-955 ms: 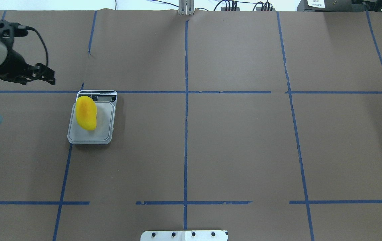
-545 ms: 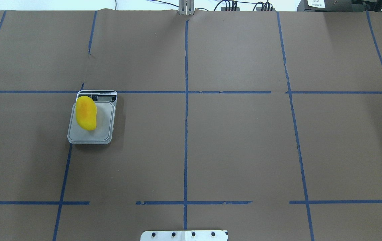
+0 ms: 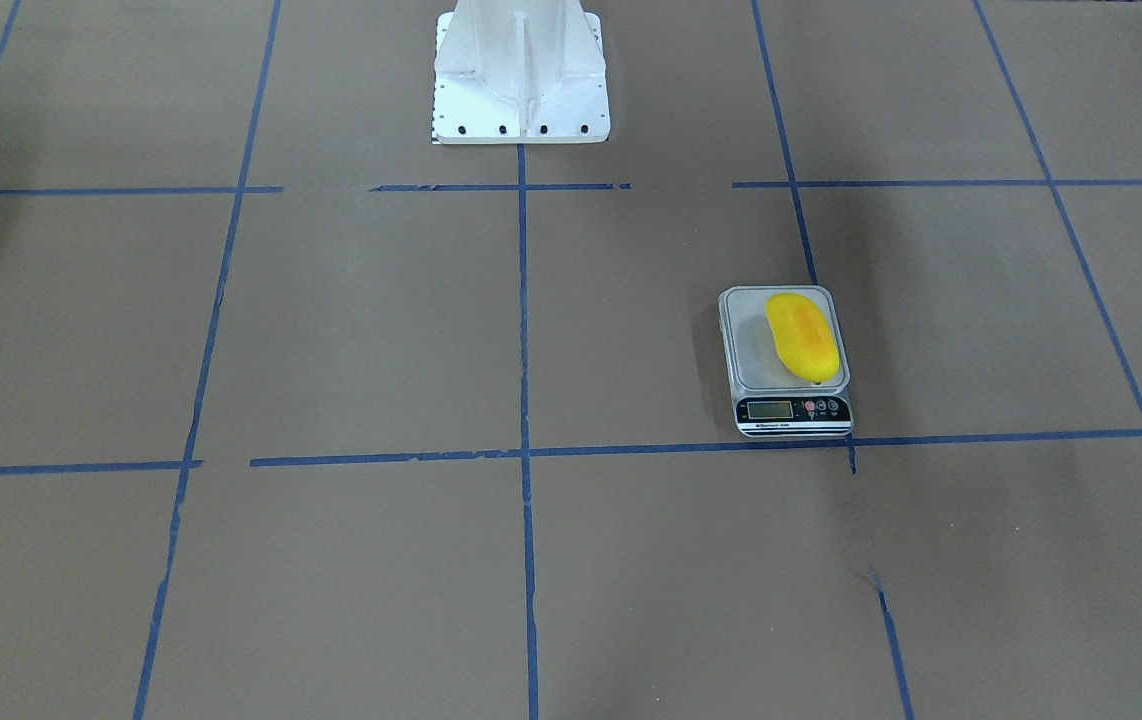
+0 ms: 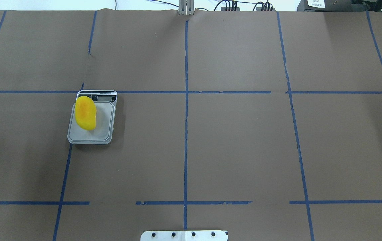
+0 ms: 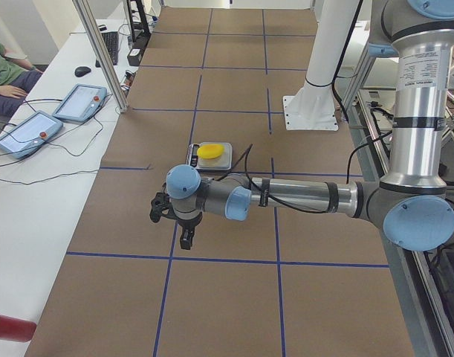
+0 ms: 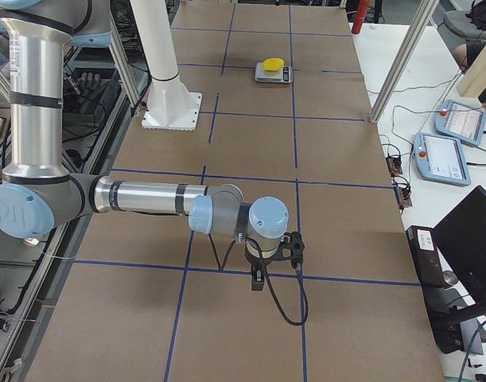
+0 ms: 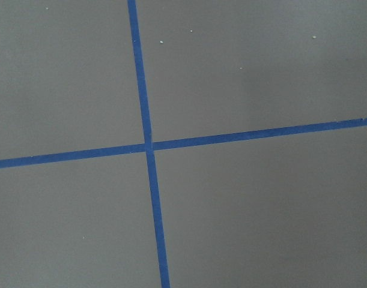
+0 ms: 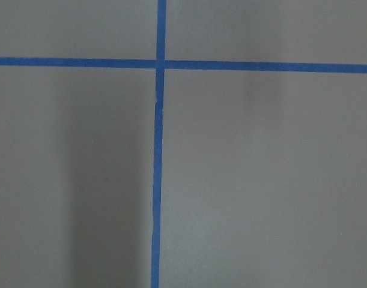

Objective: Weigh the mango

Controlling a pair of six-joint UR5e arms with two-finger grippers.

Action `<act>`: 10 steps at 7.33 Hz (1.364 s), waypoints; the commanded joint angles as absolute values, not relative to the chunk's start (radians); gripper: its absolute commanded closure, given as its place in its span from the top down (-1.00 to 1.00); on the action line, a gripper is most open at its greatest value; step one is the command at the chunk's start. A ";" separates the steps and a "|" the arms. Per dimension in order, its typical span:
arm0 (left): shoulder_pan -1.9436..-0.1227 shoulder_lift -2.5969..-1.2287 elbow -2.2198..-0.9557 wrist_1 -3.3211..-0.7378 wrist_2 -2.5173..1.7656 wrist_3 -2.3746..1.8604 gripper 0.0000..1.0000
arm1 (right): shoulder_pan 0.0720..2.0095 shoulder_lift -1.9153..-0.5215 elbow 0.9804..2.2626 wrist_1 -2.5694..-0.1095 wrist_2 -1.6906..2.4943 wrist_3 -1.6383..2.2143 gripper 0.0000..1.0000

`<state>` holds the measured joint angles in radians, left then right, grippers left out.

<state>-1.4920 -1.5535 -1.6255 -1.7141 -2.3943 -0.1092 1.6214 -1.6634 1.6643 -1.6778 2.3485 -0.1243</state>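
Observation:
The yellow mango [image 4: 85,113] with an orange blush lies on the left part of the platform of a small grey digital scale [image 4: 105,134], left of the table's middle. It also shows in the front view [image 3: 803,335] on the scale [image 3: 753,350], and in the side views [image 5: 212,152] [image 6: 272,64]. My left gripper [image 5: 172,223] hangs over bare table well away from the scale, seen only from the side; I cannot tell whether it is open or shut. My right gripper [image 6: 274,263] is far from the scale at the other end, equally unclear. Both wrist views show only paper and blue tape.
Brown paper with blue tape lines covers the table. The white robot base [image 3: 521,70] stands at the table's robot side. Metal posts [image 5: 100,52] [image 6: 398,64] and teach pendants [image 5: 33,130] [image 6: 453,151] line the operators' side.
My left arm has drawn back out of the overhead view at the left edge. The mango and the scale have not moved.

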 commanded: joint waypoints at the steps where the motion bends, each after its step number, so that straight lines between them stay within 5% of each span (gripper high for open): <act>1: -1.534 -1.554 -1.625 -1.684 -2.391 -0.101 1.00 | 1.621 -1.663 1.664 -1.678 2.349 -0.124 1.00; 10: -1.566 -1.546 -1.597 -1.600 -2.319 0.043 1.00 | 1.621 -1.663 1.664 -1.677 2.349 -0.124 1.00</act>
<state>-1.5661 -1.5464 -1.5977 -1.6001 -2.3194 0.0418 1.6214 -1.6631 1.6644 -1.6772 2.3485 -0.1242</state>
